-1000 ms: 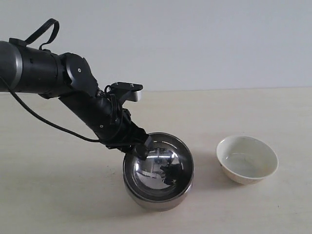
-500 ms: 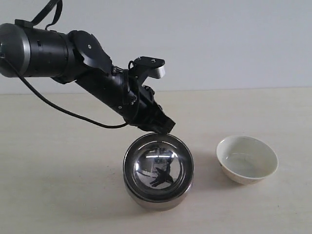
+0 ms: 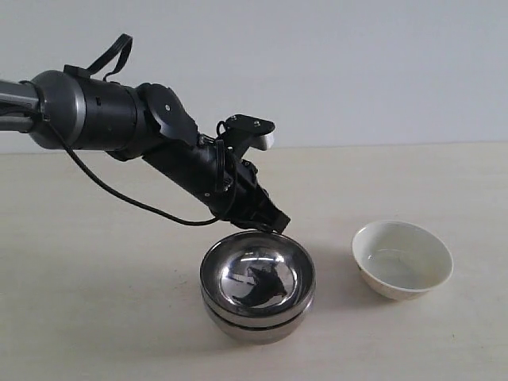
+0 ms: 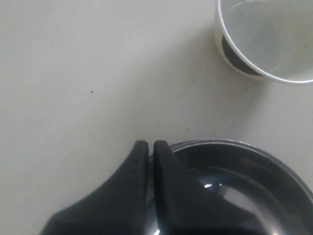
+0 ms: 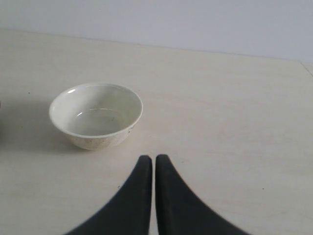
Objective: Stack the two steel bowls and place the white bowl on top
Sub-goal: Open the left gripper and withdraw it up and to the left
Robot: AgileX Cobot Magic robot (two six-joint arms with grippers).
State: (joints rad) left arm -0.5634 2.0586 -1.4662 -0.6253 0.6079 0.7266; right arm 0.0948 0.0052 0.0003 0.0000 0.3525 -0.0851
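The two steel bowls sit nested in mid-table, the upper one (image 3: 238, 274) level inside the lower one (image 3: 255, 328). My left gripper (image 3: 275, 223) hangs just over the stack's far rim, shut with nothing between its fingers; the left wrist view shows its tips (image 4: 147, 144) closed at the upper bowl's edge (image 4: 254, 186). The white bowl (image 3: 402, 259) stands alone to the right of the stack, upright and empty, and shows again as the white bowl (image 4: 266, 39). In the right wrist view my right gripper (image 5: 154, 158) is shut and empty, a short way from the white bowl (image 5: 96, 115).
The pale wooden tabletop (image 3: 95, 317) runs back to a plain grey wall (image 3: 357, 71). The left arm's black cable (image 3: 103, 186) hangs under the arm over the left of the table. The right arm does not show in the exterior view.
A second ago my left gripper pressed on the rim of the tilted upper steel bowl. It closed, rose and shifted right; the bowl now lies level in the lower one.
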